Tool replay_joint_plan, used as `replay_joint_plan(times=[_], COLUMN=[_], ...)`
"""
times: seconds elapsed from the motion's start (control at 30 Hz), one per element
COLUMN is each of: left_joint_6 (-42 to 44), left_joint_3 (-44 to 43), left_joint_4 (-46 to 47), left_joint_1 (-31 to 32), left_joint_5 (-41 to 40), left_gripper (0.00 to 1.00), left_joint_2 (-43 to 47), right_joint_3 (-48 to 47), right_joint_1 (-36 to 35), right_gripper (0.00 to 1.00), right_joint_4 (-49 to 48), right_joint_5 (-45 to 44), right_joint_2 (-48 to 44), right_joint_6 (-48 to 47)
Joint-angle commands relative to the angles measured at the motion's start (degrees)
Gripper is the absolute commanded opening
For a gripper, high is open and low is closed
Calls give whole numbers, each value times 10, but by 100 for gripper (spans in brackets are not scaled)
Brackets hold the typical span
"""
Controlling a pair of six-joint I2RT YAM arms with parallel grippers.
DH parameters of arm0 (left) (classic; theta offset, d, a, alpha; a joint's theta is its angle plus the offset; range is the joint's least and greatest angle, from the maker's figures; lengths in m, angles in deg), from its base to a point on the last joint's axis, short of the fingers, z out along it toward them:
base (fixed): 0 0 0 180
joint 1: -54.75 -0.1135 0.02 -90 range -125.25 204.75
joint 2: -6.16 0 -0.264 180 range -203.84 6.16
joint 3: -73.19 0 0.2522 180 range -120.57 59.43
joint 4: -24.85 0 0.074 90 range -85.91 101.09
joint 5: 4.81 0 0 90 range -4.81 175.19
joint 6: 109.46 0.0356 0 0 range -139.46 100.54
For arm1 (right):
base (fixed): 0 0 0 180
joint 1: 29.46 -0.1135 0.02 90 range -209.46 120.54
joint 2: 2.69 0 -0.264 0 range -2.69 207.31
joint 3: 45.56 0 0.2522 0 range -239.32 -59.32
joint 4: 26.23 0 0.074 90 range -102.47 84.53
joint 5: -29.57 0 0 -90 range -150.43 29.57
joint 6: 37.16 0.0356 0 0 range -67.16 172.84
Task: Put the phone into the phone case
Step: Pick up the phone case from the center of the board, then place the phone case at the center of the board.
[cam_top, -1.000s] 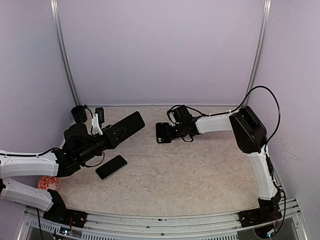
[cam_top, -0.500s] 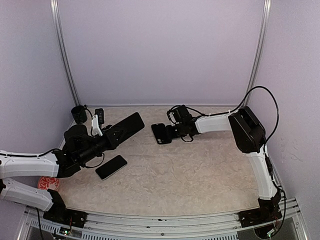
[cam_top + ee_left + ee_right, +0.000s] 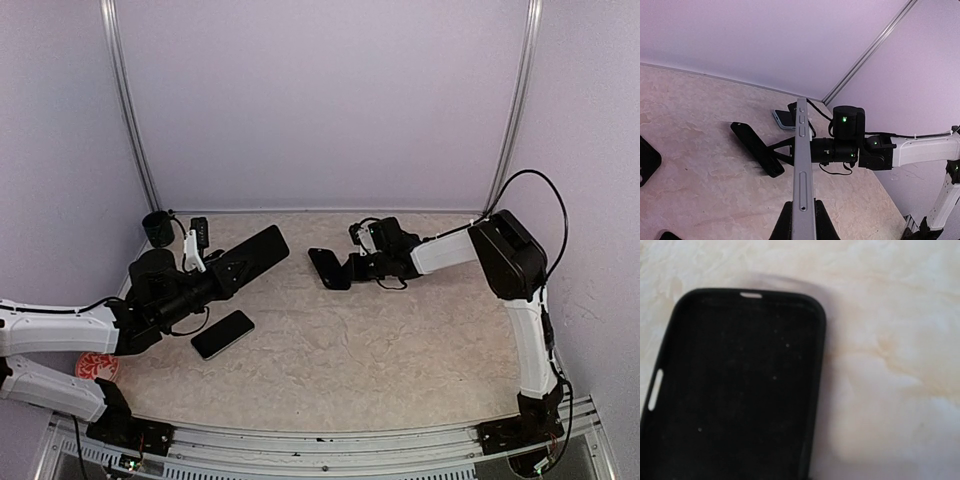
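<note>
Left gripper [image 3: 212, 262] pinched tight on phone [image 3: 255, 252], raised left of case [image 3: 328, 268] | right gripper [image 3: 352, 267] closed on case's right end, case tilted | spare phone [image 3: 222, 333] flat on worktop [image 3: 400, 350], left of case

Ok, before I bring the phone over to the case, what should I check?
1. Left fingers shut on the phone: ok.
2. Right fingers shut on one end of the phone case: ok.
3. Case hollow empty, open side toward the right wrist camera: ok.
4. Nothing between the phone and the case: ok.
5. Which face of the phone points at the hollow: cannot tell.
6. Second phone lies off that path: ok.
</note>
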Motion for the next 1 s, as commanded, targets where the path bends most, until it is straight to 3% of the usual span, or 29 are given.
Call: replay_joint_plan(times=[0.0,0.43,0.97], left_joint_6=[-1,-41,-61], left_joint_3=[-9,-73,-82], left_joint_4=[42,29,31], left_joint_1=[-4,-2,3], left_joint_5=[12,56,82], left_gripper=[0,0,0], left_joint_2=[-8,-128,-199], right_joint_3=[28,120,236], right_joint_1=[2,-37,-39], right_gripper=[0,0,0], right_joint_4=[18,-11,-106], right_joint_5=[14,-49,54], right_joint_2=[-37,-150,-283], right_joint_6=[-18,-56,-21])
